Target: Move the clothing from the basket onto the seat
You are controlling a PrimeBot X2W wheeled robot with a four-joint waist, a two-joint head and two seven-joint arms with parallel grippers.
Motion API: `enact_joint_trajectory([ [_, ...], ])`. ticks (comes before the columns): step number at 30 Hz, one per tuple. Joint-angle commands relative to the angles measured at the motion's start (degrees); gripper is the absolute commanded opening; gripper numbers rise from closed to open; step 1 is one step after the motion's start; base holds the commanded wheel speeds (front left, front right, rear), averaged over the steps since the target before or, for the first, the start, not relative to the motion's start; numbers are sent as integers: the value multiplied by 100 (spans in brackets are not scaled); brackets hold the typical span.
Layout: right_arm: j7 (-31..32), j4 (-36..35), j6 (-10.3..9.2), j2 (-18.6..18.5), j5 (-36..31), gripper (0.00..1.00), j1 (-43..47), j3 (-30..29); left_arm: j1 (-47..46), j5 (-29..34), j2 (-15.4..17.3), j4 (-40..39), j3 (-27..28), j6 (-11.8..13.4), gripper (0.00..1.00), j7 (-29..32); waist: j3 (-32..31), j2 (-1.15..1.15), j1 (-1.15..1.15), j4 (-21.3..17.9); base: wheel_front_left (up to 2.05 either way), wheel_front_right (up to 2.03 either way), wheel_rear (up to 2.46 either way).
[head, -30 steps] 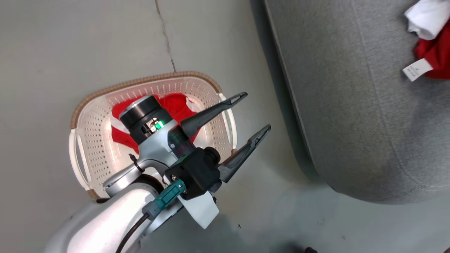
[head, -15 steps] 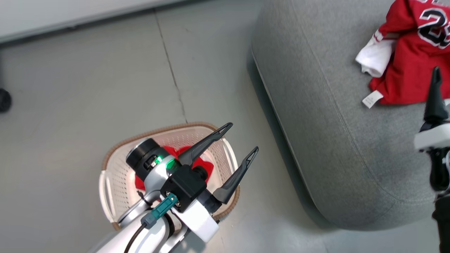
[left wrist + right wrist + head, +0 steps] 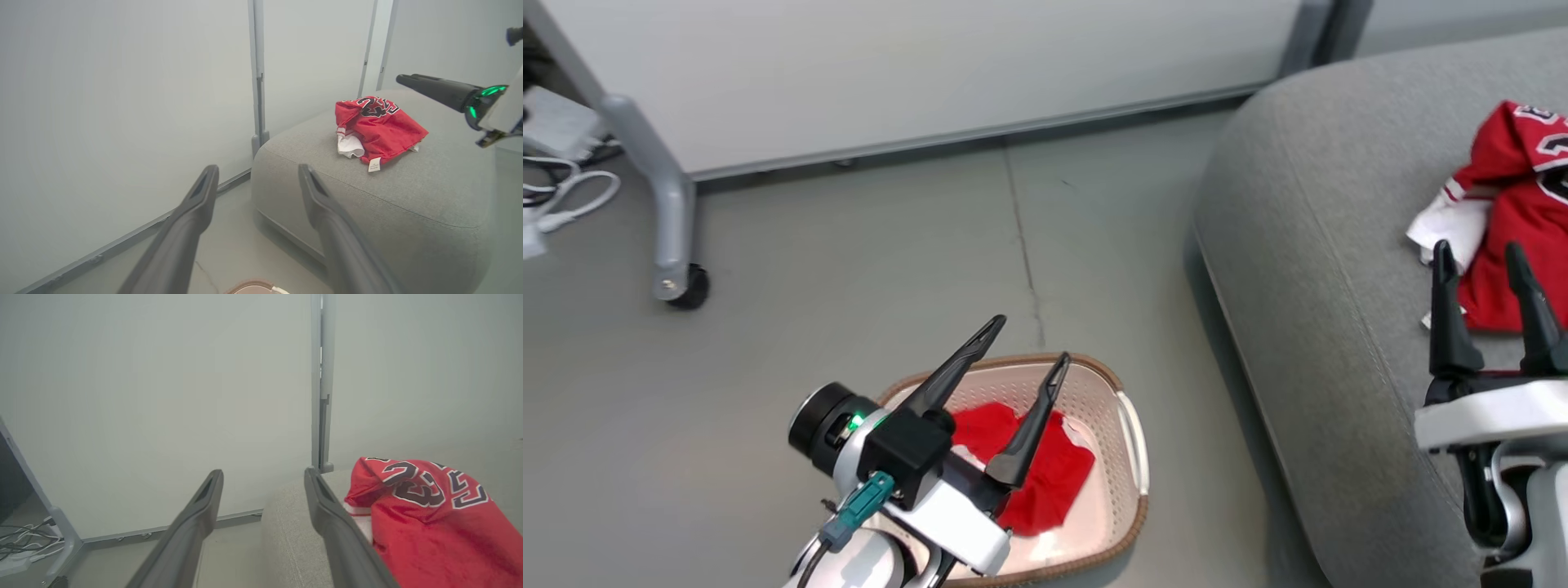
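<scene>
The clothing (image 3: 1033, 478) in the basket (image 3: 1131, 457) lies below the open, empty left tool (image 3: 1032, 340); the right tool (image 3: 1476, 247), also open, hovers over the seat (image 3: 1298, 245).

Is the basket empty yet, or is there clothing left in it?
Not empty: a crumpled red garment lies inside the basket in the head view. A red jersey is on the seat.

Red clothing (image 3: 429, 535) on seat (image 3: 286, 531), just right of right gripper (image 3: 263, 472): black block numerals with white outline, "23". Second group of characters further right, creased, not legible. White tag (image 3: 374, 164) at hem, ahead-right of left gripper (image 3: 257, 168): print too small to read.
</scene>
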Motion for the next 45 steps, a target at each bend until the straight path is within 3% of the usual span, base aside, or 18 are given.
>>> enact_joint_trajectory([
  [1, 90, -230, 1, 29, -98, 100, 196, 11, 130, -81, 17, 41, 76, 89, 100, -51, -277, 0, 0, 284, 0, 0, 0],
  [16, 750, -1234, 1, 264, -261, 100, 1434, 362, 898, -485, 216, 147, 696, 751, 100, -232, -955, 0, 0, 928, 0, 0, 0],
  [24, 865, -1388, 1, 267, -156, 100, 1859, 421, 1360, -705, 473, 63, 1231, 1172, 100, -319, -1153, 0, 0, 1025, 0, 0, 0],
  [32, 925, -1511, 2, 267, -100, 100, 2152, 272, 1735, -874, 600, 35, 1684, 1368, 100, -437, -1244, 0, 0, 1067, 0, 0, 0],
  [37, 963, -1556, 1, 267, -110, 100, 2250, 212, 1896, -893, 631, -6, 1862, 1344, 100, -474, -1258, 0, 0, 1037, 0, 0, 0],
  [45, 982, -1608, 1, 268, -59, 100, 2349, 131, 1894, -673, 597, -124, 2057, 857, 100, -512, -1255, 0, 0, 1052, 0, 0, 0],
])
